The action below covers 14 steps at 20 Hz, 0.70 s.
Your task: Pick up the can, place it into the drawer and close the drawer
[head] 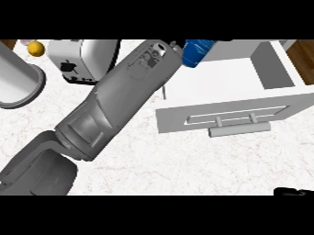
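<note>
The blue can (198, 52) hangs tilted above the back left corner of the open white drawer (222, 114), whose inside is bare. My left forearm stretches from the lower left up to the can. Only a bit of the left hand (176, 45) shows, pressed against the can's left side and seemingly curled on it; the top edge of the view cuts off the rest. The drawer's bar handle (239, 130) faces me. A black sliver of my right hand (299, 191) shows at the lower right edge.
A white toaster (80, 59) stands at the back left, with a yellow lemon (35, 47) beside it. A large white cylinder (10, 78) stands at the far left. The marble counter (187, 160) spreads in front of the drawer. Wooden floor lies to the right.
</note>
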Available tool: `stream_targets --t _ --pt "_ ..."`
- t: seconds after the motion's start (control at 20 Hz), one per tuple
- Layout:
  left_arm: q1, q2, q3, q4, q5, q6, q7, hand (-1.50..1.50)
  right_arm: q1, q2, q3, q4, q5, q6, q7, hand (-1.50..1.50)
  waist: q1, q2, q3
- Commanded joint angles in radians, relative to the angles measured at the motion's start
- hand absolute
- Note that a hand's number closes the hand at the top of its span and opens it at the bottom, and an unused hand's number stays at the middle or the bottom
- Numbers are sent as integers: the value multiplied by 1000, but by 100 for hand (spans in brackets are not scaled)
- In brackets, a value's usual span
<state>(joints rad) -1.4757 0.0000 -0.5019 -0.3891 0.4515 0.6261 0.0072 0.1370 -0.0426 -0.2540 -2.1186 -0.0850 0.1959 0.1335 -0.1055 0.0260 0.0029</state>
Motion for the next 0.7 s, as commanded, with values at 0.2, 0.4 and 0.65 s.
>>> stream_targets --t 0.2,0.4,0.65 --pt "12 0 -85 30 18 25 -25 150 -43 -15 -8 -17 -7 -18 43 -150 4 -2 -1" --pt "33 0 -96 44 42 57 -46 -150 -27 -3 17 12 30 -6 -10 -150 -12 5 0" --pt "51 0 -108 32 73 115 -63 -150 -36 -44 -10 -23 -24 16 57 -150 -31 6 -1"
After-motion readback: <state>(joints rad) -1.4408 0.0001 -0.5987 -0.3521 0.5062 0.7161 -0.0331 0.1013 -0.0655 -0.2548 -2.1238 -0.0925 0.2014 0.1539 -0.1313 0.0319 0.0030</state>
